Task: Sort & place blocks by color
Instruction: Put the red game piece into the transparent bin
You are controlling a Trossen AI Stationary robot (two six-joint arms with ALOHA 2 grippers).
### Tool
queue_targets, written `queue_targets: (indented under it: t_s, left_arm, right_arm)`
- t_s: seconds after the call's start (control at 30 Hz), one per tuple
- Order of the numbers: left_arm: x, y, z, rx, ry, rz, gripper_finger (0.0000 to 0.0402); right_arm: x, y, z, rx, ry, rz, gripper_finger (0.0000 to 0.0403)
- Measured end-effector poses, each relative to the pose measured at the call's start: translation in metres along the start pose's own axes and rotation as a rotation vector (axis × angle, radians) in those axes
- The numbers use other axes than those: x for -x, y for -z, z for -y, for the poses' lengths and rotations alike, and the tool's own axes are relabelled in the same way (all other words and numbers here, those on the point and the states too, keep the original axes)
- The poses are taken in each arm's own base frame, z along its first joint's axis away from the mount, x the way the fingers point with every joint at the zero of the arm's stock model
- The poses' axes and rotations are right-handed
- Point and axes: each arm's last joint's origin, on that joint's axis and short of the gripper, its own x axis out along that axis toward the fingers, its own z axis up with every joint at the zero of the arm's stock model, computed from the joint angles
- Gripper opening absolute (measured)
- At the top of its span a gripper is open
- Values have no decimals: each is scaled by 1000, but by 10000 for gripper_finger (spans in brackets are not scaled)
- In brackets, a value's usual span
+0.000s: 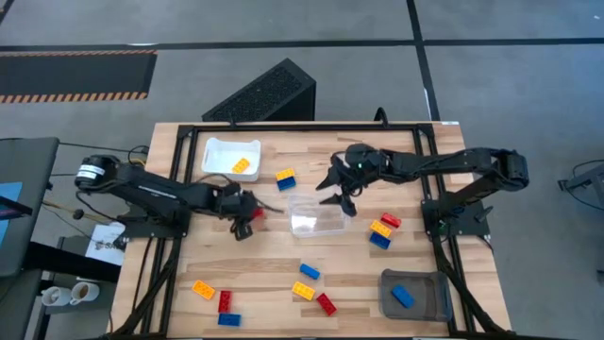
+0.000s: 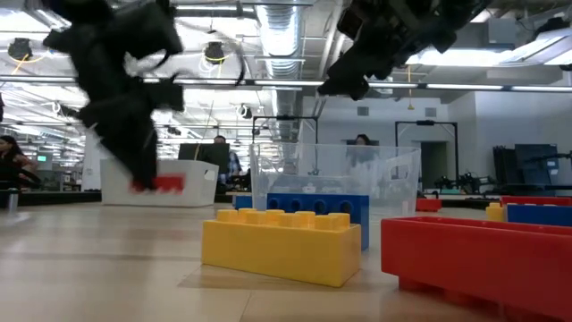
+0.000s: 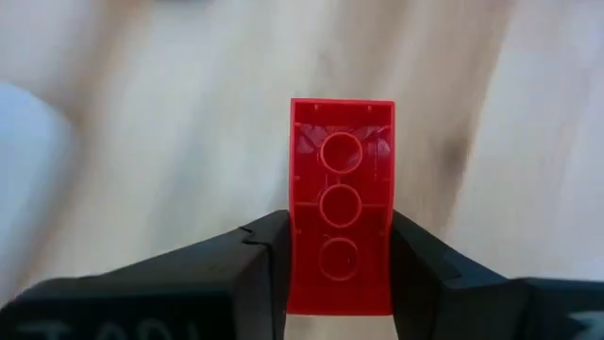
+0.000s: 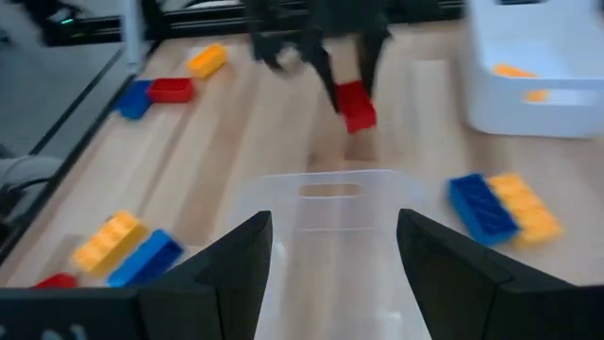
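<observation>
A white tray [image 1: 219, 149], clear bin [image 1: 316, 217] and grey bin [image 1: 415, 295] sit on the table [image 1: 274, 274].

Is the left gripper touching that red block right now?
Touching. The left wrist view shows the left gripper with both fingers pressed against the sides of the red block.

Black jointed arms, dark pincers

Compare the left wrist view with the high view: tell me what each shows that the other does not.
Only the left wrist view shows the hollow underside of the small red plastic brick, with its round tubes. Only the high view shows the clear plastic container, grey bin, scattered bricks and the open right gripper. Both show the left gripper clamped on that red brick above the wooden table.
</observation>
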Motion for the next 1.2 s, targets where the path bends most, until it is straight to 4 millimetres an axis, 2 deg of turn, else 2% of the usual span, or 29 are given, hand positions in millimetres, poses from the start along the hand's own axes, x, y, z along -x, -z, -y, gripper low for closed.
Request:
queue_targets:
  t_s: [0.2,0.33,0.43,0.53,0.83,0.93,1.07,1.2]
  left_arm:
    - [49,-25,-18,-25,2,223,96]
    - [76,-30,-31,-64,1,395,96]
    - [92,-34,-39,-66,15,503,96]
    - [98,-37,-43,-82,50,568,96]
    - [95,-49,-50,-129,119,639,96]
    - [88,-55,-51,-139,135,642,96]
    - [69,-68,-46,-152,219,650,96]
    - [41,-83,-35,-174,345,666,96]
  right_arm:
    - [12,0,29,-6,80,30,249]
    - [21,0,46,-12,99,62,249]
    - [26,2,56,-18,131,65,249]
    - [30,3,62,-25,151,67,249]
    - [36,4,70,-6,111,83,249]
    - [38,5,74,-10,116,86,249]
    - [42,6,76,-35,104,87,249]
    - [61,3,61,-51,81,53,249]
